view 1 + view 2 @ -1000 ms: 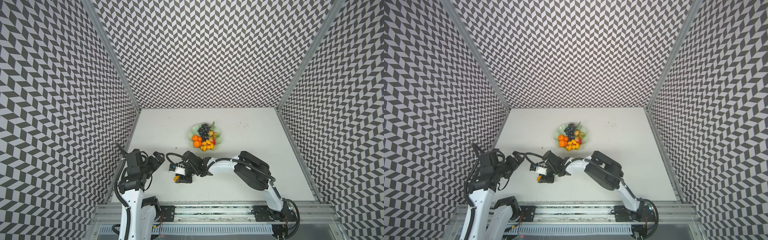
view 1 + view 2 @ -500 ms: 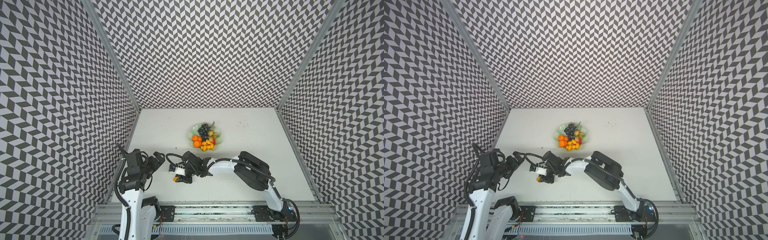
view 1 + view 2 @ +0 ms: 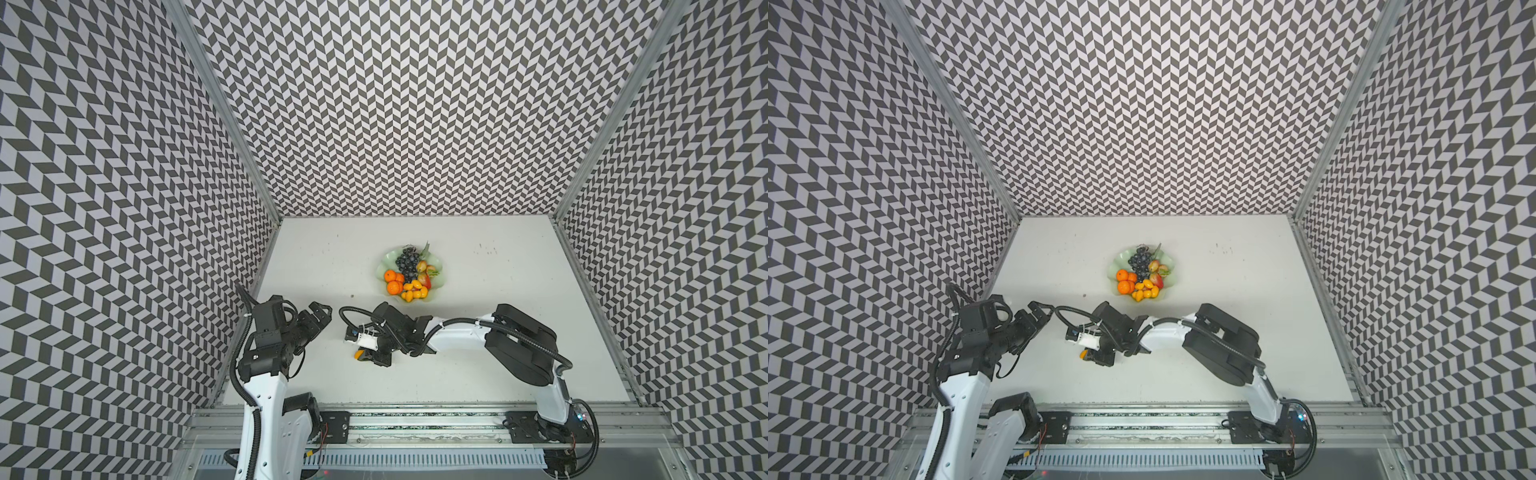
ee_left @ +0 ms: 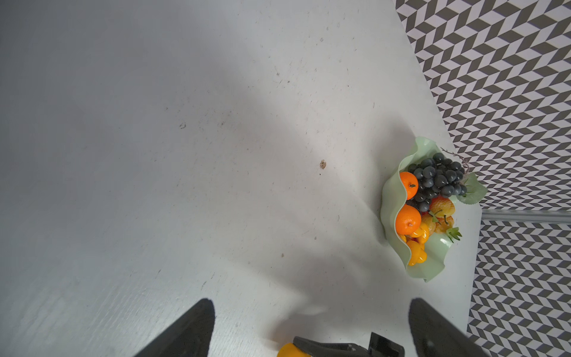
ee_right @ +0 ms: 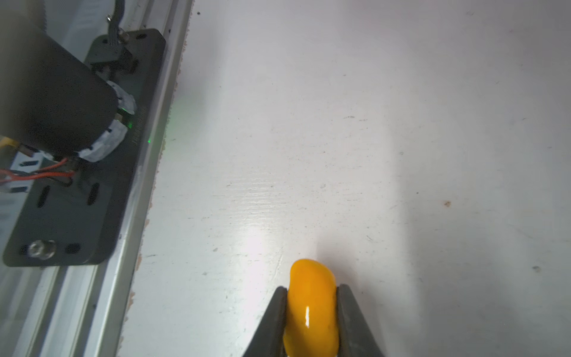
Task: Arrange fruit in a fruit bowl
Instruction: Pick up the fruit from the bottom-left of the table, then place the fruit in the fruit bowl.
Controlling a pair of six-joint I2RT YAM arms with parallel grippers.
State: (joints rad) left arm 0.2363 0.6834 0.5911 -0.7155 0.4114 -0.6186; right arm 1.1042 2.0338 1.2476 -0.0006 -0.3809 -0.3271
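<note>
Top views, bowl: The pale mint-green, shiny fruit bowl with a wavy flower rim (image 3: 385, 261) sits about the middle of the white worktop (image 3: 478, 353), a bit nearer the back edge.
Top views, fruit inside: A dark, bumpy grape bunch (image 3: 406, 264), round orange tangerines (image 3: 391, 286), little yellow-orange kumquats (image 3: 417, 293) and something red are piled in it.
Top views, fruit outside: One small, oval, yellow-orange loose kumquat (image 3: 359, 354) is well apart from the bowl, toward the front left part of the worktop. It is at the black right fingers (image 3: 374, 360).
Top views, left side: The black left fingers (image 3: 322, 311) hang near the left edge.
Left wrist view, fingers: The left fingers are wide apart and hold nothing. Bare worktop shows between them.
Left wrist view, looks: The bowl wall is thin, smooth and curvy. The grapes look like round beads beside a soft green leaf (image 4: 472, 191).
Right wrist view, fingers: The two right fingers press on both sides of the loose kumquat, so they have hold of it. I cannot tell if it is off the worktop.
Right wrist view, looks: The loose kumquat is smooth and glossy with a bright stripe of light. The worktop is scratched and speckled.
Done: Almost all the fruit is in the bowl.
Left: I think only this one needs carrying over and setting in.
</note>
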